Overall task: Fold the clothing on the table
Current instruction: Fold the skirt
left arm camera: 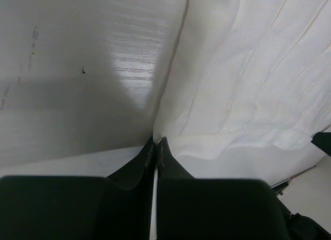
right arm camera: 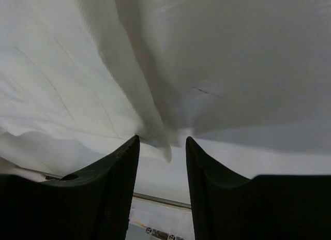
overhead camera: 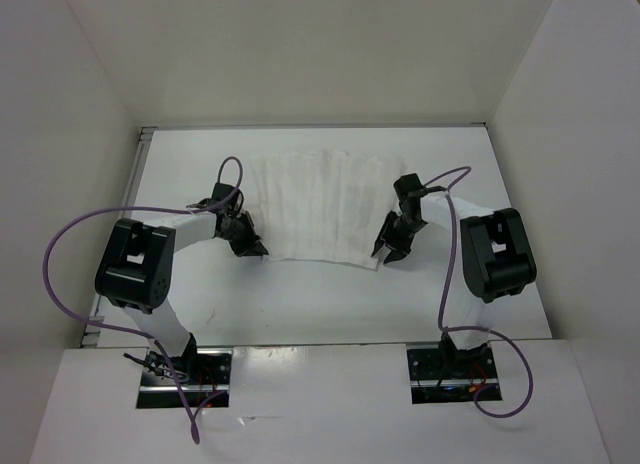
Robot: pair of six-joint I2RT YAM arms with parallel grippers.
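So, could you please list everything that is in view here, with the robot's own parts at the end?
clothing: one, white, spread flat on the far middle of the table.
table: one, white, under everything.
walls: three, white, along the table's left, far and right sides.
cables: two, purple, one looping beside each arm.
arms: two, black and white, bases at the near edge.
left end effector: one, black, shut on the clothing's near-left corner.
right end effector: one, black, open, its jaws astride the clothing's near-right corner.
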